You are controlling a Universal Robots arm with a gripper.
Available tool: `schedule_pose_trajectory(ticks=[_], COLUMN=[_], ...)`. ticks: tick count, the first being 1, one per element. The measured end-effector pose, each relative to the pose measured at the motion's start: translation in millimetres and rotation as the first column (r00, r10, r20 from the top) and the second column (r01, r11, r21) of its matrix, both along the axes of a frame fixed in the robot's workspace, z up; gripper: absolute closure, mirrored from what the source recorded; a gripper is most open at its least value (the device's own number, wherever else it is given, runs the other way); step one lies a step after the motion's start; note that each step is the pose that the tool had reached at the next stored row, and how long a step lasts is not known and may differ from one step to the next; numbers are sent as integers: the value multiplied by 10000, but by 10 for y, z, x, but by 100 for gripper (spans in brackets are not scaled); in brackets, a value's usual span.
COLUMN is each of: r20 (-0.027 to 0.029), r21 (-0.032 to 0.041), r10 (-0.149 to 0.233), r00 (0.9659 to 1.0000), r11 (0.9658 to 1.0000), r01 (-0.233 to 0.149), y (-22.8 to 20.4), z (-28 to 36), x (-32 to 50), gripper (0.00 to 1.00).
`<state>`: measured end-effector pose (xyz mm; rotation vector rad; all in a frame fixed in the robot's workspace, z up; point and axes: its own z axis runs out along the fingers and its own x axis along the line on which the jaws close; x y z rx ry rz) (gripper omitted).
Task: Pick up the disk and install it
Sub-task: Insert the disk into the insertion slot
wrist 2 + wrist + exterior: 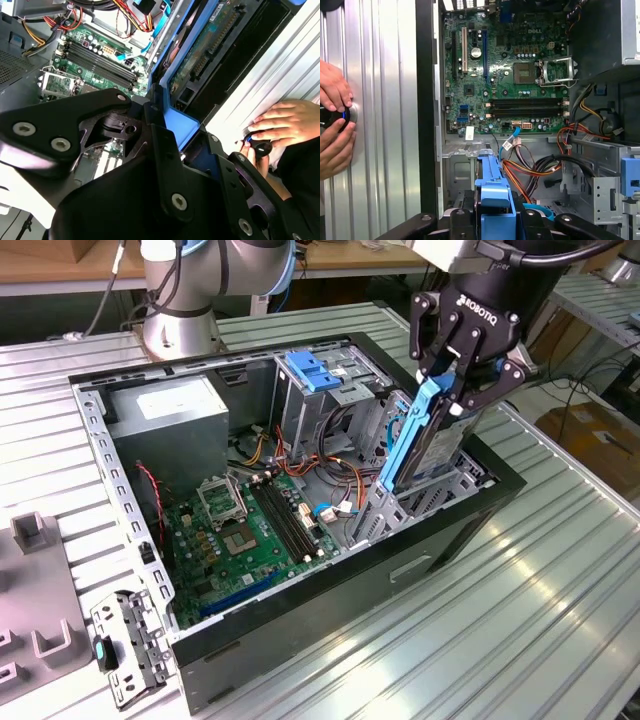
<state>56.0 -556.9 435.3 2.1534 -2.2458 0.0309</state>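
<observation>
Ribbed metal table (520, 620), exterior view: one open case (300, 660). One disk (412, 445) is held tilted at drive cage, blue rail pinched by one gripper (450, 395).
Second wrist view: disk board is faced toward cage.
First wrist view: two hands (334, 150) are counted on table.
Judged: rails are best kept parallel to cage, orange cables (530, 171) kept clear.

We see the disk (415, 440) framed in smooth, bright blue plastic. The bench (520, 620) is ribbed bare metal with a soft sheen. The case (300, 625) has a glossy black shell and dull grey sheet metal inside. The jaws look matt black.
</observation>
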Motion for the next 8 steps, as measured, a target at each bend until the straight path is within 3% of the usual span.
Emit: schedule_pose_trajectory(ticks=[8], r20=[-7], r21=[0], r10=[0], r00=[10000], r11=[10000], r01=[0], y=[0], z=[-64], x=[0], gripper=[63])
